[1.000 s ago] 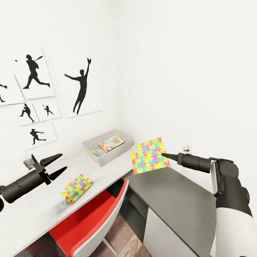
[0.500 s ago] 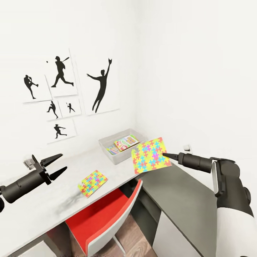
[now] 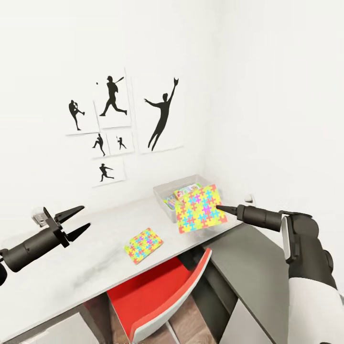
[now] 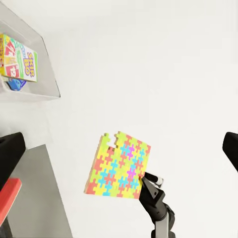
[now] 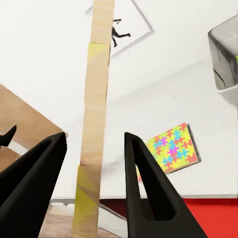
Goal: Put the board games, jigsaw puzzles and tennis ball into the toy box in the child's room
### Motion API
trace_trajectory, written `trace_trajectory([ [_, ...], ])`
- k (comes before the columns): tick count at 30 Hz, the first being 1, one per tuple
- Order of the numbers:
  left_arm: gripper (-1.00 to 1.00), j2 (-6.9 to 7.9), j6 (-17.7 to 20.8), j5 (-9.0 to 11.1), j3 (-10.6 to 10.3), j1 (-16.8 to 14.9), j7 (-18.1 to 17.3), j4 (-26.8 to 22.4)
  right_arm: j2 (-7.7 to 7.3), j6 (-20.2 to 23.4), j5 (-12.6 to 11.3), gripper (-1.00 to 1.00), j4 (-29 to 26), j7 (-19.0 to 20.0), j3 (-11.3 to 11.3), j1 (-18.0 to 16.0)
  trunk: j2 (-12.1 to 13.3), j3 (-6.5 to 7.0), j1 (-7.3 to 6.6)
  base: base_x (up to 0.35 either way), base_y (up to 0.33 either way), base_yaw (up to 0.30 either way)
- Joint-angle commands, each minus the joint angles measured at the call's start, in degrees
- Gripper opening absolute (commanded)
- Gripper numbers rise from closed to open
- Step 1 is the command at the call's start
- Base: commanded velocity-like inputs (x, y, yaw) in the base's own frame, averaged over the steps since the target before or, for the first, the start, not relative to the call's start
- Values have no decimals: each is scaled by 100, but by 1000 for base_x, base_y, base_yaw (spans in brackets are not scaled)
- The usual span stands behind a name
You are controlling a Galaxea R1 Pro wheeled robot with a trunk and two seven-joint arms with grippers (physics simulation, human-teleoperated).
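— Where do we stand with the puzzle we are carrying?

— Our right gripper pinches the near edge of one jigsaw puzzle, held up on edge in the air, just in front of the toy box. In the right wrist view the puzzle runs edge-on between the two fingers.

— What has changed in the last second?

— The whole view has slid: the wall pictures and the toy box have drifted to the right, so our base or head is turning, not the things. The arm's pose looks the same to us, while the box has come from left of the puzzle to just behind it.

— And the rest?

— Our left gripper hangs spread and empty over the near left of the table. The second puzzle lies flat on the table, nearer than the box, above the red chair. Game boxes already lie in the toy box. We judge the carried puzzle is not yet lined up for dropping in.
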Motion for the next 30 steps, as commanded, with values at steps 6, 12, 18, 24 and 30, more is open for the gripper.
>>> trace_trajectory([
  [6, 100, -2, 24, 17, 12, -10, 29, 1, -34, 45, 51, -100, -7, 55, -12, -7, -14, -13, 4, 7, 0, 298],
  [12, 100, -8, -1, 15, 17, -5, 29, 8, -22, 45, 52, -100, -13, 55, -6, -7, -14, -13, 4, 79, 0, 298],
  [18, 100, -10, -15, 15, 21, -1, 47, 34, -14, 45, 57, -100, -16, 55, -6, -7, -14, -13, 4, 302, 0, 298],
  [24, 100, -6, -17, 15, 14, -1, 57, 61, -13, 45, 58, -100, -16, 55, -6, -7, -14, -13, 4, 193, 0, 298],
  [30, 100, -4, -14, 15, 13, -1, 55, 63, -14, 45, 58, -100, -16, 55, -6, -7, -14, -13, 4, 26, 0, 298],
])
